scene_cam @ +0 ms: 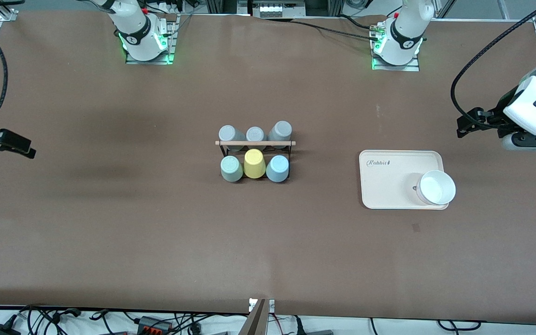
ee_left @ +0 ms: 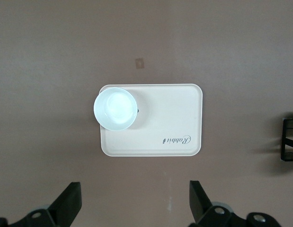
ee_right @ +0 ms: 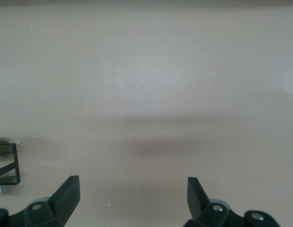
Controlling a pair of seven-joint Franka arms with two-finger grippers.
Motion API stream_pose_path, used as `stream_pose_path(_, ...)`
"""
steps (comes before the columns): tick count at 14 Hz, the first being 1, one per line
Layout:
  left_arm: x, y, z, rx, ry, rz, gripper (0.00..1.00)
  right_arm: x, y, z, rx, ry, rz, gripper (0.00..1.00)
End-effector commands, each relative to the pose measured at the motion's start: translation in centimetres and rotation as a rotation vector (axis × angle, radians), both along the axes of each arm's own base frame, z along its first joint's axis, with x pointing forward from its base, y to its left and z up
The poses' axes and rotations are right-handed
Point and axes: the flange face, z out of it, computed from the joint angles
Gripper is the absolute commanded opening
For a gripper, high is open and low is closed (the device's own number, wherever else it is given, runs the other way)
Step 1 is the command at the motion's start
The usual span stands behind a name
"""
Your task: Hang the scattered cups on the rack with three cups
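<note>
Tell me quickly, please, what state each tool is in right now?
Left tool: open, holding nothing, up in the air beside the tray.
Right tool: open, holding nothing, over bare table toward the right arm's end.

The rack (scene_cam: 255,153) stands mid-table, well apart from both claws and between them. On its side nearer the camera hang a mint cup (scene_cam: 231,168), a yellow cup (scene_cam: 254,164) and a blue cup (scene_cam: 277,168); three grey cups (scene_cam: 255,134) hang on the other side. The left gripper (scene_cam: 468,123) hovers over bare table at the left arm's end, near a cream tray (scene_cam: 389,181) with a white bowl (scene_cam: 436,187) on it. The right gripper (scene_cam: 14,144) hovers over bare table at the right arm's end.
</note>
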Motion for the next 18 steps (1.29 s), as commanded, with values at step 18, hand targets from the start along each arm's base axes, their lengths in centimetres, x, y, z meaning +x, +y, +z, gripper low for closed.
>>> stream_pose_path(18,-0.2,0.0,0.7,0.009,-0.06,-0.013,1.0,-5.6,0.8,0.4,-0.016,-0.018,0.037,1.0)
